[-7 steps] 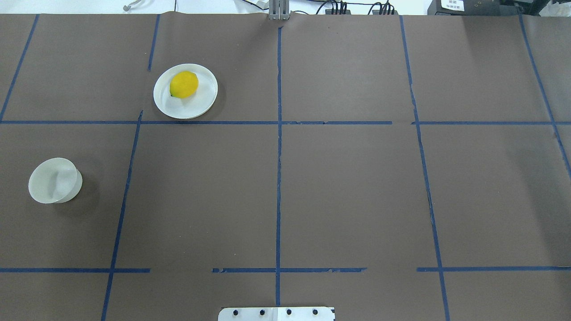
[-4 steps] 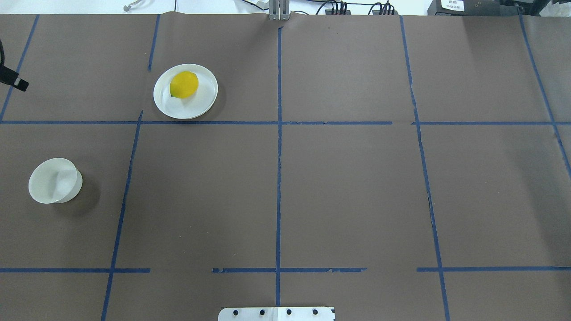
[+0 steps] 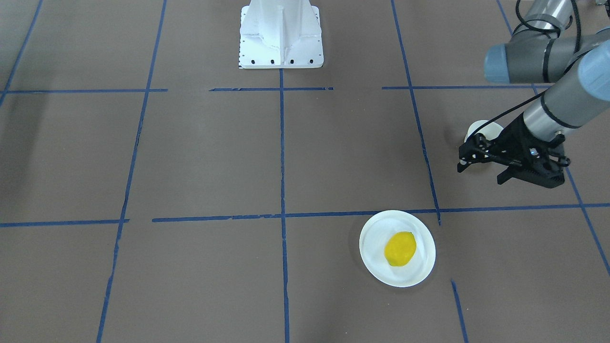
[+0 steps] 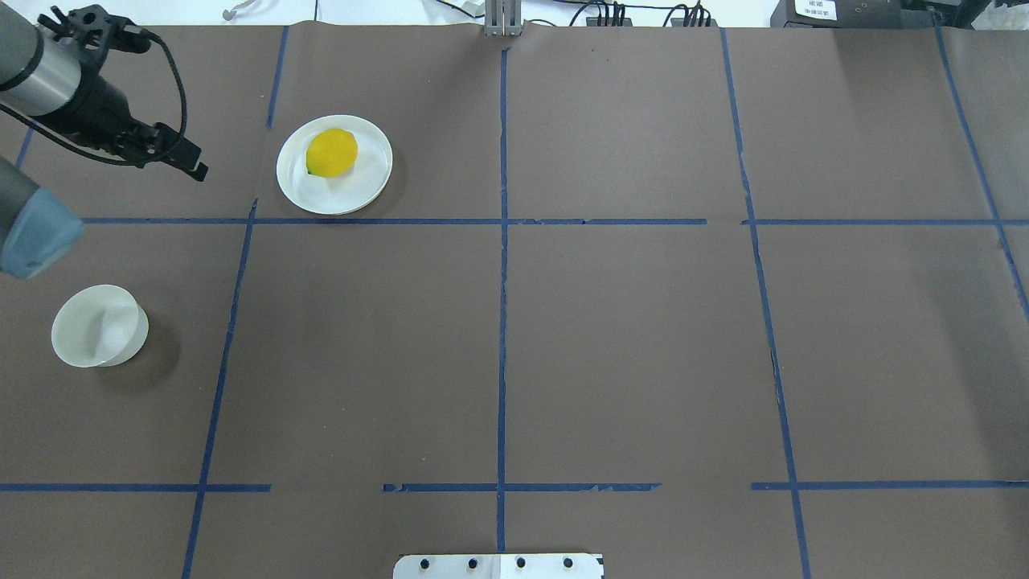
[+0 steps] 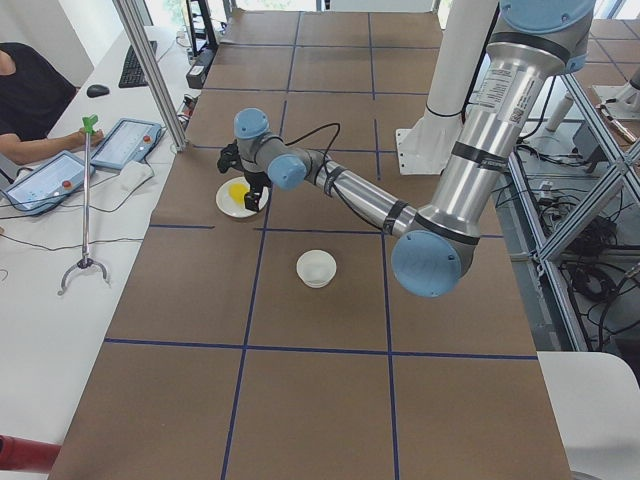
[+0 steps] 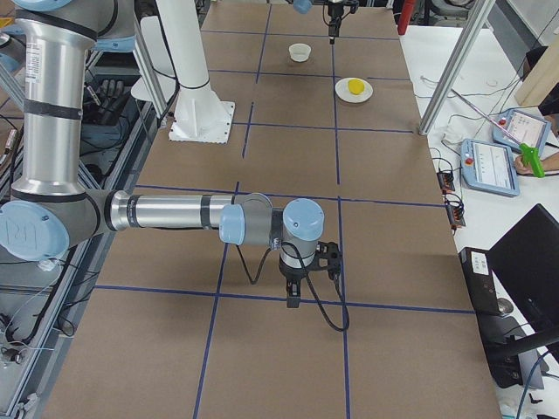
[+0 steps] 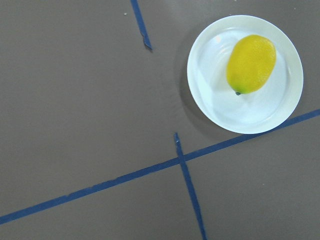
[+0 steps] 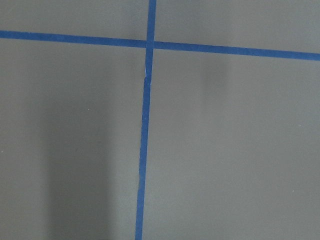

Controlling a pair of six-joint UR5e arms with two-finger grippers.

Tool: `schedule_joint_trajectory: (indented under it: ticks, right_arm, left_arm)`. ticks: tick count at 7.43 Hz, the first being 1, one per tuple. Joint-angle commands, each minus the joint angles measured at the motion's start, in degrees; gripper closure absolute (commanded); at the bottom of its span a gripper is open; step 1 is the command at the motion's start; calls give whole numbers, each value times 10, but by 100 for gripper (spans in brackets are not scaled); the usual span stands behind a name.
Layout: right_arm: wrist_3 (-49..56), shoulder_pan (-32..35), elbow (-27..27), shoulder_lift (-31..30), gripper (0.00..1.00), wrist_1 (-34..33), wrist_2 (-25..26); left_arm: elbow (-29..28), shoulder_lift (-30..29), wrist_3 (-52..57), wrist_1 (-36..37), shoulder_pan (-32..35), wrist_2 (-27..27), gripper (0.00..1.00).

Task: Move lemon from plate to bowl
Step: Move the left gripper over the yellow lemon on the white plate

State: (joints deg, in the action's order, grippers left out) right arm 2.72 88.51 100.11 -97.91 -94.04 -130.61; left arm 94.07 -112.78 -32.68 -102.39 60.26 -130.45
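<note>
The yellow lemon [image 4: 331, 152] lies on the white plate [image 4: 370, 191] at the far left-centre of the table; both also show in the front view, the lemon [image 3: 400, 248] on the plate [image 3: 376, 267], and in the left wrist view, the lemon [image 7: 251, 63] on the plate [image 7: 220, 107]. The off-white bowl [image 4: 99, 326] stands empty near the left edge. My left gripper [image 4: 189, 161] hovers left of the plate, apart from it; in the front view it [image 3: 480, 174] looks open and empty, partly covering the bowl [image 3: 482, 126]. My right gripper [image 6: 293, 298] shows only in the exterior right view, so I cannot tell its state.
The brown table cover carries a grid of blue tape lines. The white robot base [image 3: 281, 35] stands at the near middle edge. A metal post [image 5: 150, 70], tablets and an operator are beyond the far table edge.
My left arm has come into the overhead view from the left edge and moved right, toward the plate. The lemon, plate and bowl have not moved.
</note>
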Motion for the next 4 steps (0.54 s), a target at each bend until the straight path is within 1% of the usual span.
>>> schedule_joint_trajectory:
  ticks: [1,3,4]
  right_arm:
    - [0,0,0,0,0,0,0]
    - [0,0,0,0,0,0,0]
    - [0,0,0,0,0,0,0]
  left_arm:
    - [-93,-90,-92,1,-31,13,0]
    - [-177,-158,-121,-5,-38,24,0]
    - [-221,-192,-126,-7,-44,50,0]
